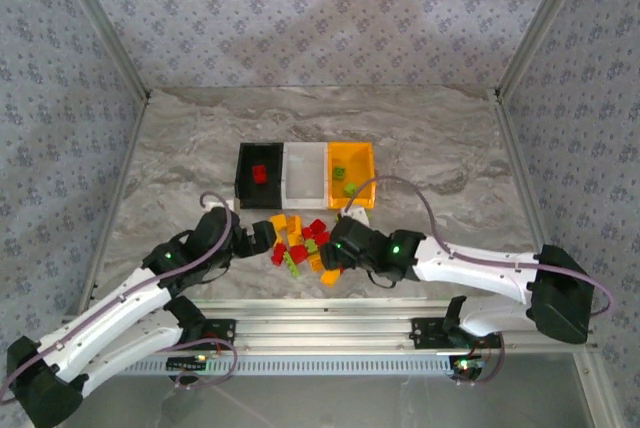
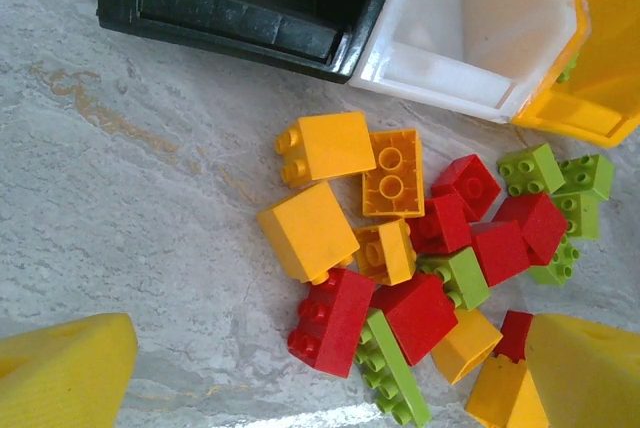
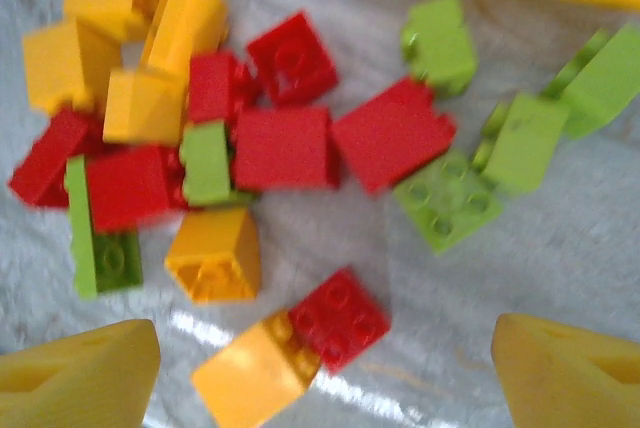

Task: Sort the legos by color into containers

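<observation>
Legos (image 1: 300,243) heaped loosely on the tabletop (image 1: 450,138), close to its near edge and about midway between its left and right edges. Red, orange and light green mixed together, many touching, some tipped on their sides.

Just behind the heap, toward the far edge, the containers (image 1: 284,180) joined in a row: black bin (image 1: 243,188) left, white bin (image 1: 305,170) middle, orange-yellow bin (image 1: 362,160) right. Inside the black bin, a lone red piece (image 1: 260,174). Inside the orange-yellow bin, two light green pieces.

Left gripper (image 1: 262,238) down low at the left side of the heap, jaws spread wide. From the left wrist, yellow fingers (image 2: 60,373) in the two bottom corners. In the gap between them, a red block (image 2: 330,320) and a long green strip (image 2: 392,368) lying side by side. An orange wedge (image 2: 505,393) just beside the pad at the bottom right.

Right gripper (image 1: 335,248) down low at the right side of the heap, jaws likewise well apart. From the right wrist, slightly blurred, yellow pads (image 3: 570,373) in both bottom corners. Between them, a red four-stud brick (image 3: 338,320) touching an orange brick (image 3: 250,378), both nearer the pad at the bottom left. Remaining legos spread beyond the fingertips.
</observation>
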